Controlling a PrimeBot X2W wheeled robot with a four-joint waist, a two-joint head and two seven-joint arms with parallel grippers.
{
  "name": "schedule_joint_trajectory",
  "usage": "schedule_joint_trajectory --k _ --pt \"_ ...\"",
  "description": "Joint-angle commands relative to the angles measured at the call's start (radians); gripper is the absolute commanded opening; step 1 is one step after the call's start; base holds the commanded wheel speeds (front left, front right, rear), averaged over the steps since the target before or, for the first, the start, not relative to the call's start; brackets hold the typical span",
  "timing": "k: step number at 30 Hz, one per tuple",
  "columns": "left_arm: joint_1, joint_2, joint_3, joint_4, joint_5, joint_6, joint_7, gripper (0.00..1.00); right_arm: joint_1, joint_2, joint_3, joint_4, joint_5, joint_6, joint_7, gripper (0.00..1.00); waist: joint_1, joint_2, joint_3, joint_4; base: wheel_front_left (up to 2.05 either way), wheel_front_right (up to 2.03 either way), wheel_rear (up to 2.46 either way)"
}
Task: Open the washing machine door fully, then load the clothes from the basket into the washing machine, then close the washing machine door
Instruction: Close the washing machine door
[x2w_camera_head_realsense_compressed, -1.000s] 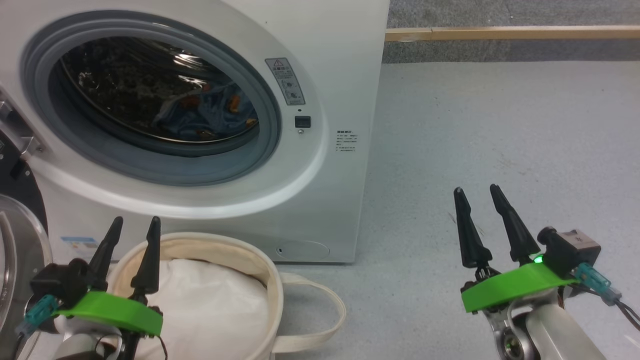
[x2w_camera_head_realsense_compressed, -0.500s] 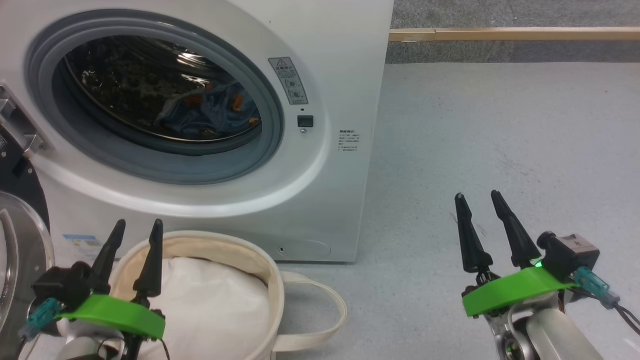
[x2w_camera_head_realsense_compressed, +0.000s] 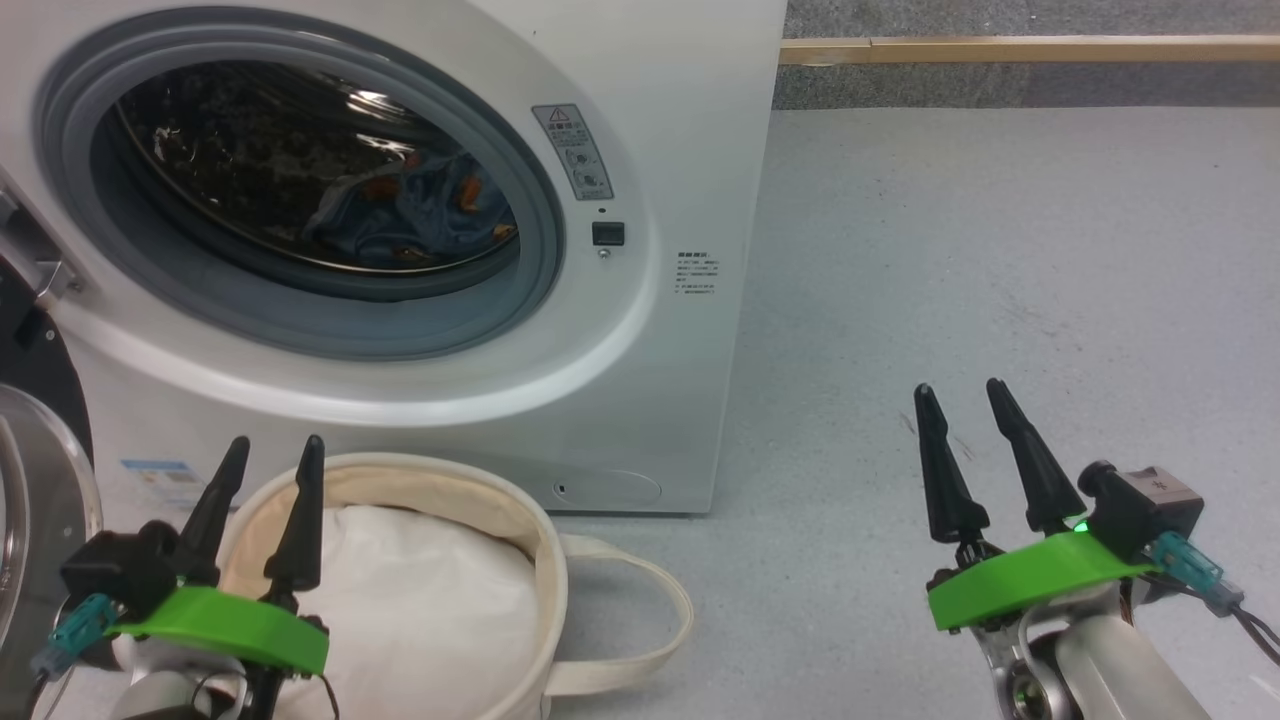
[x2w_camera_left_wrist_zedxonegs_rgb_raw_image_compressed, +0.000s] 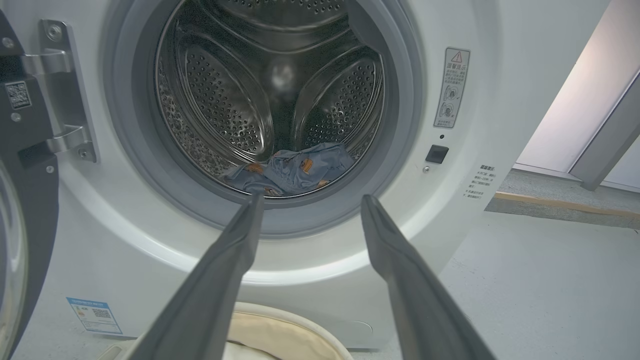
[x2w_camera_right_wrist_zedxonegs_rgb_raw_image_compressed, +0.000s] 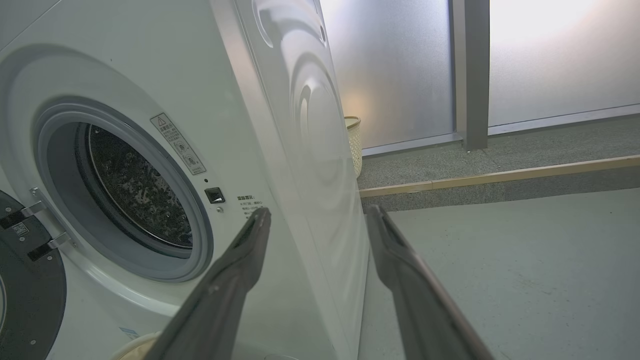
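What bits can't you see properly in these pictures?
Head view: the washing machine door is cut off by the left edge.
Head view: the white pad hides whatever lies under it in the basket.
Head view: the warning label print is too small to read.
Left wrist view: the grey rubber ring hides part of the clothes.

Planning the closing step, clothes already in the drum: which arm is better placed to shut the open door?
Probably left. The left claw is open beside the washing machine door; the right claw is over the floor, well away from it.
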Motion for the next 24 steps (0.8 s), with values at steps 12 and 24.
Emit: schedule_joint_trajectory --k 12,24 --pt "-0.053 0.029 0.049 -0.027 -0.013 -0.006 -0.012 1.00 -0.035 -0.004 0.016 -0.027 0.000 0.001 -0.005 1.00 0.0000 -0.0001 0.001 0.006 -1.13 0.85 0.28" --pt "-0.053 0.028 0.046 -0.032 -0.001 -0.006 -0.012 1.00 -0.037 -0.002 0.019 -0.022 0.004 0.001 -0.005 1.00 0.0000 -0.0001 0.002 0.008 -2.10 1.96 0.14"
